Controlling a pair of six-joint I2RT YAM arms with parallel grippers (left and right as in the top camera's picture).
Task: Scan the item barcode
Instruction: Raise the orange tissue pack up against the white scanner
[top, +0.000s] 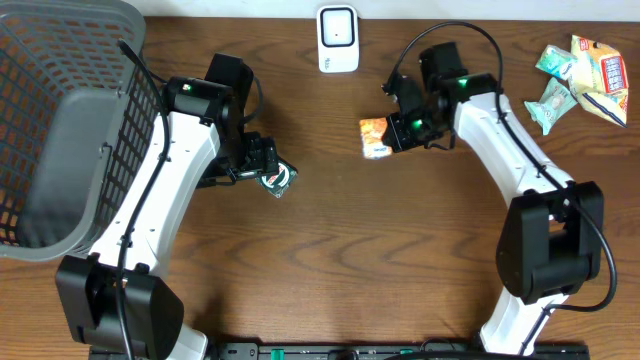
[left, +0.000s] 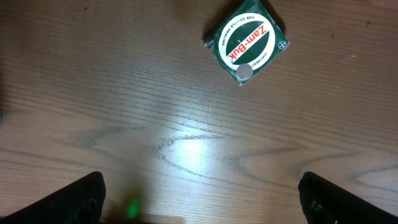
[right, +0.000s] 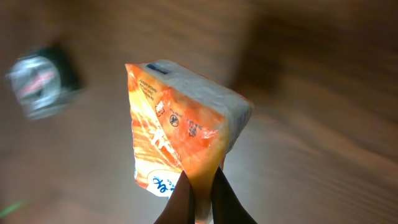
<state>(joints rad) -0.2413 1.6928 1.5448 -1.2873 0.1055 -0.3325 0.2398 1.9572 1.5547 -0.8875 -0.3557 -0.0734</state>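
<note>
Since the job is to pass a barcode in front of a reader, the wooden desk (top: 330, 260) is laid out like a checkout. The grey mesh basket (top: 40, 80) sits at the far left, probably to take finished goods. A heap of snack packets (top: 580, 75) waits at the far right, and the small white scanner (top: 338, 38) stands at the far edge in the middle, where both arms can reach it.

The right arm is bent in towards that scanner. The right claw (right: 202, 180) is pinched shut on a thin sealed edge of the orange packet (right: 186, 137), so the packet's broad printed faces stay uncovered for the reader. From overhead the packet is near the scanner, a little nearer and to its right, not yet squarely in front of it. No barcode can be made out on the faces that show, so I judge that the packet may need turning before it reads.

The left claw (left: 202, 193) is spread wide and holds nothing. It hangs over bare wood, near the green Zam-Buk box (left: 247, 41), which lies flat, label up, left of centre on the desk. That box looks like either a candidate for a later pick or an item set aside.
</note>
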